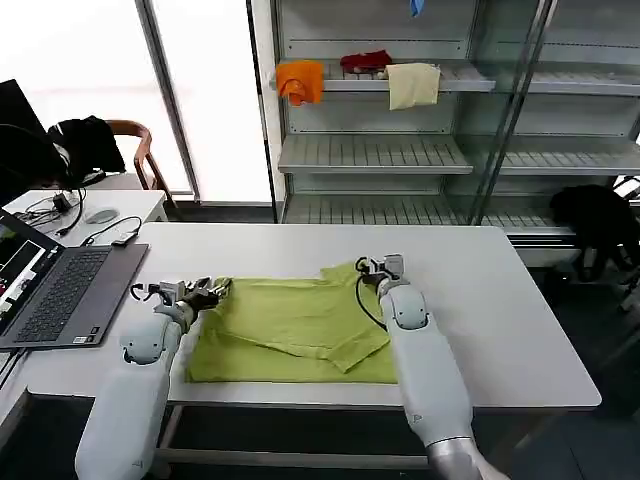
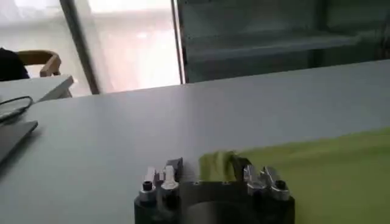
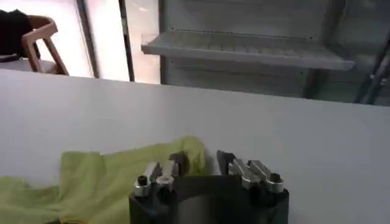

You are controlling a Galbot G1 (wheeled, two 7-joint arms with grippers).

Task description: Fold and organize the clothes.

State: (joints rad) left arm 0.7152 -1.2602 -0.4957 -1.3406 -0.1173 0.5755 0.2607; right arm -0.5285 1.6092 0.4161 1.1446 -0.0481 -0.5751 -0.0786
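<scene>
Lime-green T-shirt (image 1: 295, 335) lies partly folded on the white counter (image 1: 500, 320), toward its front edge; its printed graphic cannot be made out. Left pincer (image 1: 212, 291) sits at the shirt's left far corner, fingers parted with a bunched bit of cloth between them, grip not confirmed. Right pincer (image 1: 372, 267) sits at the right far corner, released, fingers apart just beside the fabric edge. Laptop (image 1: 60, 295) on the counter's left is cut off by the frame.
</scene>
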